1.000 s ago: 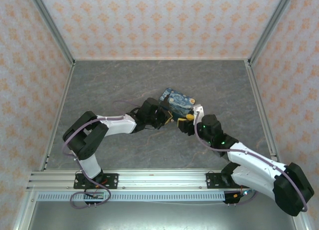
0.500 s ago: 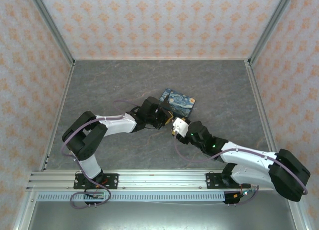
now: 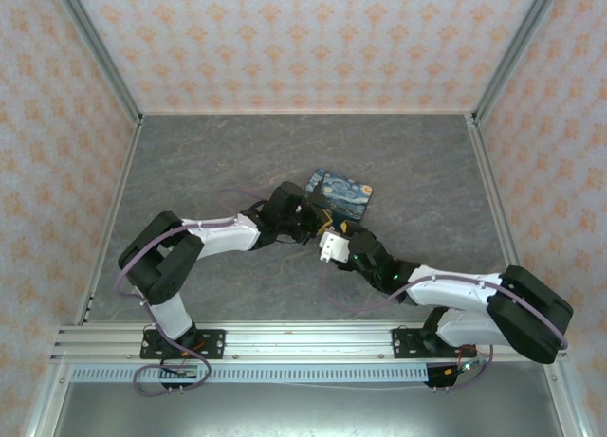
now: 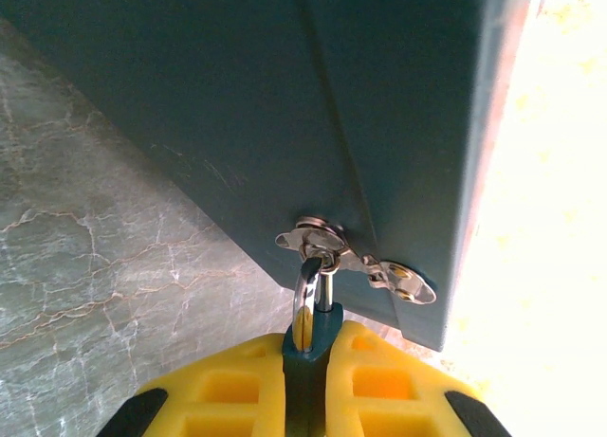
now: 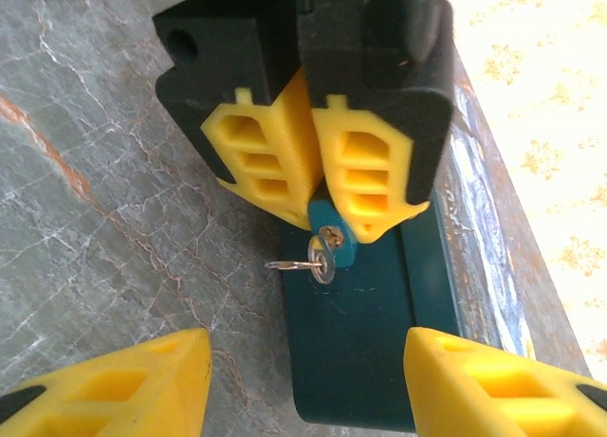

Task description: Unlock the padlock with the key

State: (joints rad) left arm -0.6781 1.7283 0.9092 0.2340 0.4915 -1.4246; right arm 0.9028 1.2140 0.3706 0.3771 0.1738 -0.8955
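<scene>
Enclosed cell with a grey marbled worktop (image 3: 209, 162)
Pale orange-patterned walls (image 3: 303, 39) stand on three sides; an aluminium rail (image 3: 303, 337) runs along the near edge.

We count two grippers (left gripper (image 4: 308, 385), right gripper (image 5: 303, 385)), one padlock (image 5: 334, 236), one key (image 5: 325, 259) and one box (image 3: 343, 192).

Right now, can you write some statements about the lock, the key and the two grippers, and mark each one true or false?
1. The left gripper is shut on the padlock. True.
2. The key is out of the padlock. False: it sits in the keyhole.
3. The right gripper holds the key. False: its jaws stand open, apart from the key.
4. The padlock's shackle passes through the latch on the box. True.
</scene>
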